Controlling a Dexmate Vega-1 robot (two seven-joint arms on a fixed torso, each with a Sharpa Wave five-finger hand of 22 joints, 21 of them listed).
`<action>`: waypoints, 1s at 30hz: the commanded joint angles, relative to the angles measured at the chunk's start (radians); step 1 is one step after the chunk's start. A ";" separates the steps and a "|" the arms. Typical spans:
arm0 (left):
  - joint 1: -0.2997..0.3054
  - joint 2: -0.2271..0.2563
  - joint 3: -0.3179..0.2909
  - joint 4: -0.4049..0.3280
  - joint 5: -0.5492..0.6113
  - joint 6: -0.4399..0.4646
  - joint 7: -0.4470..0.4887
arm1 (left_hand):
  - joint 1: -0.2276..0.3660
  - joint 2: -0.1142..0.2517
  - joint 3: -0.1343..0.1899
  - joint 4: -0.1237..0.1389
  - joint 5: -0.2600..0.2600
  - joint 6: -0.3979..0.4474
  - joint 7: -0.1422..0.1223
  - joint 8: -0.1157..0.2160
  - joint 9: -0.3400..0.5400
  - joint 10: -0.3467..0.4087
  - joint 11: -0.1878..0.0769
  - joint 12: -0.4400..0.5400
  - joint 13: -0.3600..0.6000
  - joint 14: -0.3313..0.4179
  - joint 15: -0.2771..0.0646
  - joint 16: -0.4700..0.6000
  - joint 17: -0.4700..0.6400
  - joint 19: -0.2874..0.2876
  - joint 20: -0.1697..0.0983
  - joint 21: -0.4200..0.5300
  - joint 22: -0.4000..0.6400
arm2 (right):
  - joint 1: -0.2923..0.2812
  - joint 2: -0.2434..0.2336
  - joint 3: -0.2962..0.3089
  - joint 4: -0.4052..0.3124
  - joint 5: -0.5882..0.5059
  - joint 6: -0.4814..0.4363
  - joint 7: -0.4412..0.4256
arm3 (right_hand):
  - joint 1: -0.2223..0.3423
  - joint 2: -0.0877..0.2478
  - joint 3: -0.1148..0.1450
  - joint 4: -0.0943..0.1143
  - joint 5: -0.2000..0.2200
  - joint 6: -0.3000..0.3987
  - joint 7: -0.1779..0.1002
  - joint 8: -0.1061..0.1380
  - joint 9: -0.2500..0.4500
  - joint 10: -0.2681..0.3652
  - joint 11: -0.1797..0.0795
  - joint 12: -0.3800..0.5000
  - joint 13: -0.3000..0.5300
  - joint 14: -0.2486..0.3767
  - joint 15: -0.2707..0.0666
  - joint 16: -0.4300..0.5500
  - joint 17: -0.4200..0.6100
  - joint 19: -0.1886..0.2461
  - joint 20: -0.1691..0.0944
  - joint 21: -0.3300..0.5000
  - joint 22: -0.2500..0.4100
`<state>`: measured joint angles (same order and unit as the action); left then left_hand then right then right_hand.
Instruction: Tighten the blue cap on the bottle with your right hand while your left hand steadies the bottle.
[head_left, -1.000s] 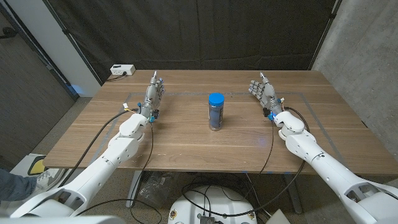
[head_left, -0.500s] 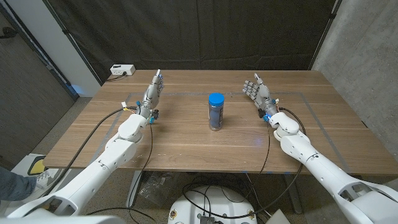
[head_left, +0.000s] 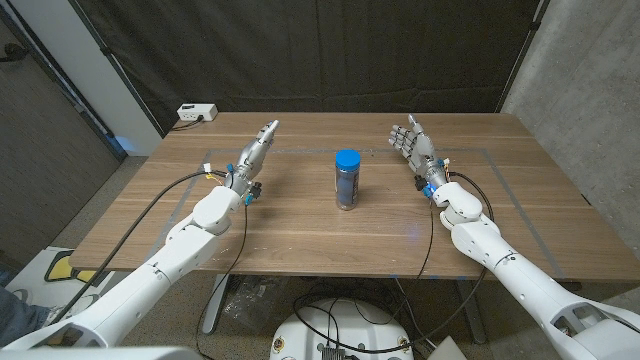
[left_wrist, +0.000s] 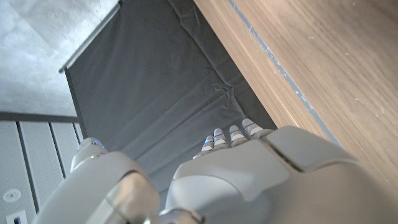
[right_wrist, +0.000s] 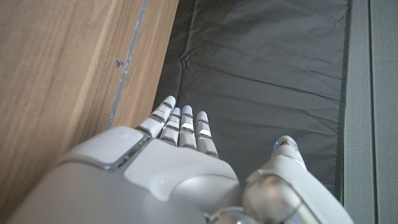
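A small bottle (head_left: 346, 187) with dark contents and a blue cap (head_left: 346, 159) stands upright at the middle of the wooden table (head_left: 300, 225). My left hand (head_left: 253, 154) is raised over the table well to the bottle's left, fingers stretched out and angled toward it, holding nothing. My right hand (head_left: 414, 145) is up on the bottle's right, fingers apart and empty, about the same distance away. The left wrist view has the back of my left hand (left_wrist: 249, 174) against a dark curtain; the right wrist view has my right hand (right_wrist: 168, 162) beside the table's wood.
A white power strip (head_left: 197, 113) lies at the table's far left corner. Black cables (head_left: 175, 200) run along both arms. A dark curtain (head_left: 330, 50) hangs behind the table, and a faint taped outline (head_left: 480, 152) marks the tabletop.
My left hand has swung its fingers to the right, toward the bottle. My right hand has shifted slightly left. The bottle has stayed in place.
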<state>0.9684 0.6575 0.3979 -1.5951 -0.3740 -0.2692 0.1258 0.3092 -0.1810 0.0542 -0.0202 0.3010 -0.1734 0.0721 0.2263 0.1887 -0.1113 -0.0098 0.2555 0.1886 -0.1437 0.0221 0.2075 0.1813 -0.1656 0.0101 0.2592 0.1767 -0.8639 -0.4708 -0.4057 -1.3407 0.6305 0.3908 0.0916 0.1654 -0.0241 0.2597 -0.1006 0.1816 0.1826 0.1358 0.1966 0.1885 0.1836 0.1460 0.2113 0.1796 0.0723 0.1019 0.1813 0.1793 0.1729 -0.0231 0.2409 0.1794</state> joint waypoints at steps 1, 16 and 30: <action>-0.022 0.068 0.045 -0.032 0.058 -0.019 -0.121 | 0.040 0.005 0.000 -0.025 0.014 -0.038 -0.010 0.004 0.004 0.011 -0.009 0.000 0.005 0.017 -0.008 0.004 0.002 0.015 -0.005 -0.004 0.001 | -0.028 -0.024 0.008 -0.081 -0.016 0.002 -0.027 | 0.013 0.004 0.008 -0.005 0.006 0.011 -0.004 0.006 0.001 0.012 -0.003 0.009 0.004 0.012 0.000 0.008 0.001 0.013 -0.002 -0.002 0.003; 0.069 0.127 0.035 -0.193 0.196 0.106 -0.001 | 0.262 0.017 -0.024 -0.132 0.043 0.114 -0.034 0.040 0.004 0.163 -0.046 0.020 0.006 0.158 -0.040 0.009 0.000 0.196 -0.038 0.009 -0.001 | -0.037 -0.067 0.003 -0.155 -0.046 -0.041 -0.048 | 0.036 0.015 0.017 -0.016 0.004 0.020 -0.012 0.008 0.001 0.040 -0.009 0.018 0.005 0.025 -0.002 0.009 0.001 0.023 -0.001 -0.003 0.003; 0.079 0.210 0.060 -0.366 0.363 0.384 0.053 | 0.325 0.036 -0.041 -0.129 0.048 0.241 -0.047 0.062 0.003 0.277 -0.069 0.034 0.005 0.260 -0.067 0.017 -0.002 0.297 -0.050 0.015 -0.001 | -0.043 -0.101 0.002 -0.184 -0.042 -0.055 -0.014 | 0.044 0.016 0.018 -0.021 0.002 0.021 -0.016 0.007 0.002 0.042 -0.010 0.018 0.006 0.030 -0.002 0.008 0.001 0.026 0.000 -0.005 0.003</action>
<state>1.0344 0.8099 0.4396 -1.8286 -0.1340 -0.0733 0.1300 0.6206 -0.1511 0.0194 -0.1503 0.3444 0.0451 0.0279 0.2781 0.1885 0.1452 -0.0770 0.2839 0.1905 0.0972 -0.0358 0.2192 0.1766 0.1123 -0.0389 0.2655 0.1749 -0.8990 -0.5459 -0.4038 -1.4980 0.5855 0.3474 0.0529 0.2005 -0.0074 0.2748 -0.1158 0.1815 0.1984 0.1197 0.1965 0.1882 0.2156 0.1388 0.2267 0.1842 0.0941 0.1013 0.1853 0.1792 0.1906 -0.0270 0.2352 0.1792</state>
